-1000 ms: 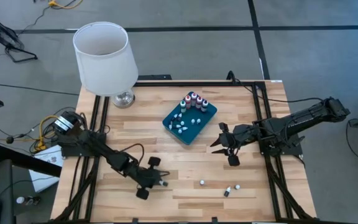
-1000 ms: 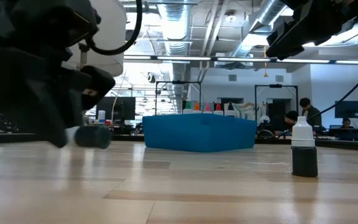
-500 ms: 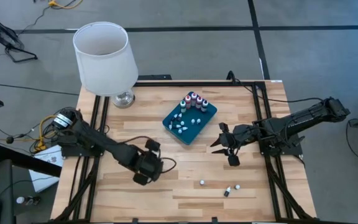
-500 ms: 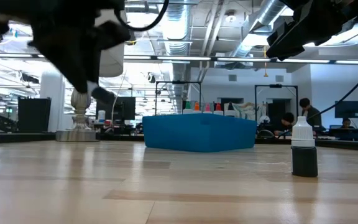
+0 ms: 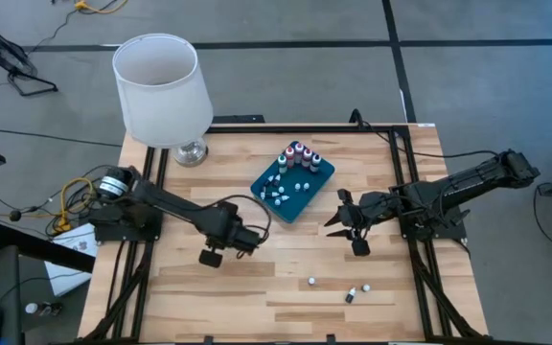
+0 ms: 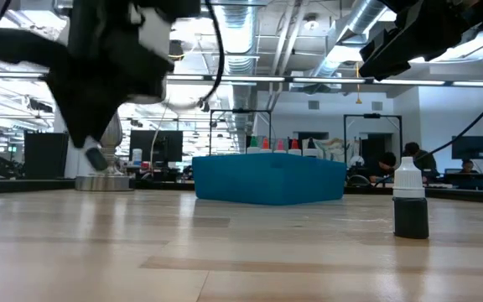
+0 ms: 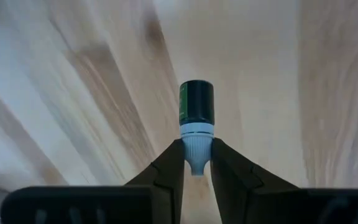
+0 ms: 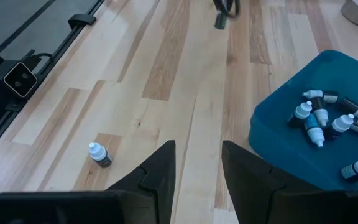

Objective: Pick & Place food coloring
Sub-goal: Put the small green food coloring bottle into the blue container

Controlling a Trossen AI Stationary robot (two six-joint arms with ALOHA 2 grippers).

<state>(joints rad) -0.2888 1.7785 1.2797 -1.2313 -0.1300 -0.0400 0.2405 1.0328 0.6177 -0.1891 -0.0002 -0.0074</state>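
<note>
**Left end effector pinching a dark bottle above the tabletop**

Look at your left wrist view: the left end effector (image 7: 196, 163) has its two fingers (image 7: 168, 171) pressed in on the white cap of a small dark bottle (image 7: 196, 118), whose body juts out beyond the tips over bare wood. From above, your left arm reaches in from the left edge and its end effector (image 5: 242, 235) sits just short of the teal tray (image 5: 322, 185), on the tray's near left side. In the low view the arm is a dark mass hanging up off the tabletop (image 6: 241, 252), with a small dark thing at its lower tip that is too blurred to make out.

Your right end effector (image 5: 338, 219) hovers to the right of the tray, fingers (image 8: 157, 171) spread with nothing between them; its wrist view looks across the wood at the tray (image 8: 278, 149).

Now the food coloring: most of it is in the tray, a row of upright bottles (image 5: 298, 152) with coloured tops at the far end and several white-capped ones lying loose (image 5: 278, 195) in the middle. Three more sit on the tabletop near the front edge: one upright (image 5: 311, 282), and just right of it a dark bottle (image 5: 349, 296) and a white-capped one (image 5: 365, 287) close together. The low view shows one standing bottle (image 6: 410, 199) with dark body and white cap, well in front of the tray (image 6: 268, 180).

A lamp with a white shade (image 5: 159, 86) stands at the far left corner.
</note>
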